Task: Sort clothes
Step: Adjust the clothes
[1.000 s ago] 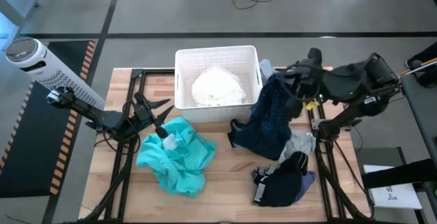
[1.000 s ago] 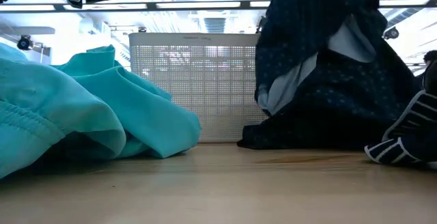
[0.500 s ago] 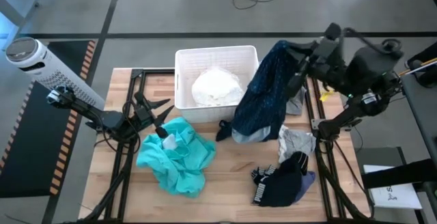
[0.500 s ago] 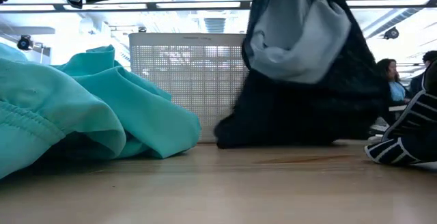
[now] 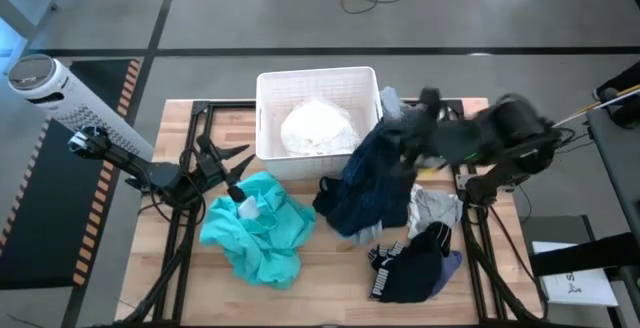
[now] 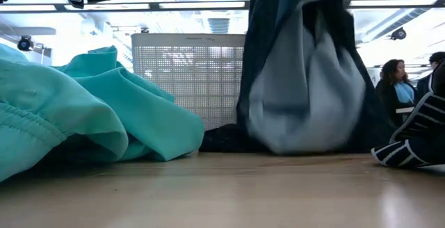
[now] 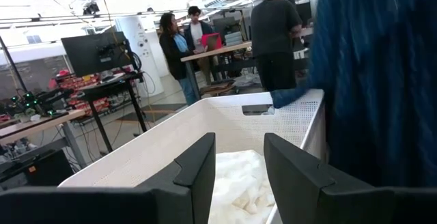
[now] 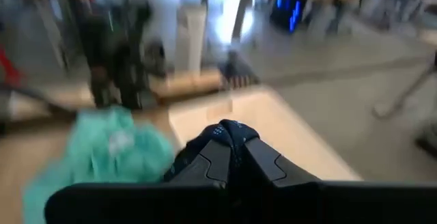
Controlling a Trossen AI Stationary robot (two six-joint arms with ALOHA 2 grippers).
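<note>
A white bin [image 5: 266, 118] at the far middle holds a white garment [image 5: 318, 128]. A teal garment [image 5: 262, 226] lies heaped at the near left. Just beyond it my left gripper [image 5: 238, 173] stands open, holding nothing. My right gripper [image 5: 415, 128] is shut on a dark blue dotted garment [image 5: 368, 183] with a grey inside [image 6: 306, 96], right of the bin. A grey garment [image 5: 434, 208], a navy-black one with white lettering [image 5: 408, 266] and a lavender piece [image 5: 453, 263] lie at the near right. My right gripper pinches a bunched fold of the dark blue garment's upper end [image 8: 229, 134] between its two fingers. The fingers come from the table's right, slanting down. The garment hangs below them in a bulging bundle, and its lower end [image 6: 226, 141] rests on the table before the bin.
A white cylinder [image 5: 50, 93] stands off the table's far left corner. Black frame rails [image 5: 185, 238] run along both sides of the table. People [image 7: 273, 33] stand at desks in the room beyond. Bare wood [image 5: 340, 268] lies between the teal heap and the near-right pile.
My right gripper has swung up toward the far edge with the dark blue garment, then back down and toward the table's left. The garment has swung with it, coming closer to the bin's right corner. Its lower end has slid left along the table.
</note>
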